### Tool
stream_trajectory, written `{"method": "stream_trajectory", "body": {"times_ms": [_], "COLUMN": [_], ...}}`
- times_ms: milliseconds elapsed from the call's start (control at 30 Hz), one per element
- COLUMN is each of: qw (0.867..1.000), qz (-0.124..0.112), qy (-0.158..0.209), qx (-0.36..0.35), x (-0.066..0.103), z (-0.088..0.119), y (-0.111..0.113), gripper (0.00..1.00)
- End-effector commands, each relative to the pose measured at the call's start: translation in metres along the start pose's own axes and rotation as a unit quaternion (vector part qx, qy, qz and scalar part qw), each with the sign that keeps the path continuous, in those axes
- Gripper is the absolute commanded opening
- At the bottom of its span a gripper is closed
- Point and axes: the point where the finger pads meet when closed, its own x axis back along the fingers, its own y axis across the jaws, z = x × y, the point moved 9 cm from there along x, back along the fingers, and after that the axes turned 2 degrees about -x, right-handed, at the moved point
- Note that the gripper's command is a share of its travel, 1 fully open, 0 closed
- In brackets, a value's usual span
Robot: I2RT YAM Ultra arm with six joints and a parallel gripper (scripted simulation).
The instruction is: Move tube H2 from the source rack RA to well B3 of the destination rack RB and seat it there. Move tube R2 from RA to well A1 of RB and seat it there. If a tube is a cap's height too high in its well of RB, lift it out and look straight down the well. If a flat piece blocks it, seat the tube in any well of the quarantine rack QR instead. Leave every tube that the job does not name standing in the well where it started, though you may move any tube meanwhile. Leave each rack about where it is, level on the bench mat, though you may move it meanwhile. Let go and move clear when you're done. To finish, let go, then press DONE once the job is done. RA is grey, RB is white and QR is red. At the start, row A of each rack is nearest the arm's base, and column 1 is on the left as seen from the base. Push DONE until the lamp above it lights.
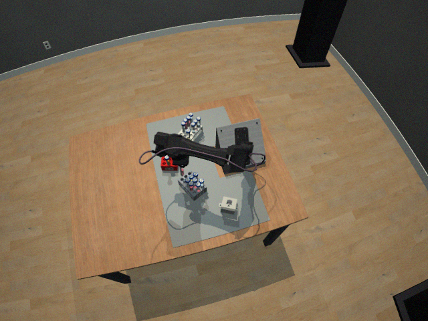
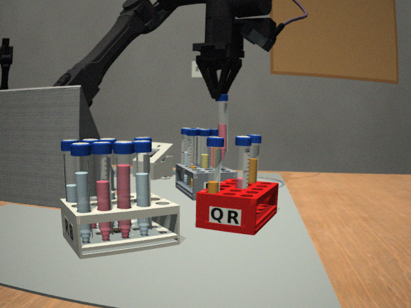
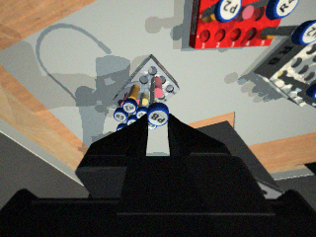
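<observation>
Tubes H2 and R2 cannot be picked out for certain, as most cap labels are too small or turned to read. One blue-capped tube (image 1: pixel 182 171) (image 2: pixel 221 122) (image 3: pixel 158 115) with pink liquid hangs nearly upright at the centre of the exterior frame, its cap gripped by the jaws, which are closed down to its width. Its label looks like P8, though the letter is uncertain.

Below it, apart from its tip, the grey rack RA (image 1: pixel 198 196) (image 2: pixel 198 182) (image 3: pixel 148 62) stands near the middle of the top frame, holding several capped tubes. The red rack QR (image 1: pixel 169 168) (image 2: pixel 202 212) (image 3: pixel 237 43), right of centre in the exterior frame, carries three tubes. The white rack RB (image 1: pixel 196 138) (image 2: pixel 129 213) (image 3: pixel 273 74) fills that frame's lower left with a cluster of tubes.

A pale button box (image 1: pixel 229 203) (image 2: pixel 159 165) sits lower right of centre in the top frame. All stand on the grey mat (image 1: pixel 214 221) (image 2: pixel 216 265) (image 3: pixel 197 79) over the wooden worktop (image 1: pixel 110 207) (image 2: pixel 365 215) (image 3: pixel 49 20). The black arm (image 1: pixel 204 152) (image 2: pixel 109 49) reaches leftward across the top frame.
</observation>
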Motion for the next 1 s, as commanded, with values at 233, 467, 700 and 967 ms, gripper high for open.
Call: {"method": "stream_trajectory", "body": {"times_ms": [233, 467, 700, 967], "qw": [1.0, 1.0, 1.0, 1.0], "qz": [-0.005, -0.005, -0.005, -0.005], "qy": [-0.008, -0.008, -0.008, -0.008], "qx": [-0.004, -0.004, -0.004, -0.004], "x": [0.0052, 0.0052, 0.0052, 0.0052], "z": [-0.007, -0.007, -0.007, -0.007], "y": [0.0091, 0.0091, 0.0091, 0.0091], "gripper": [0.0, 0.0, 0.0, 0.0]}}
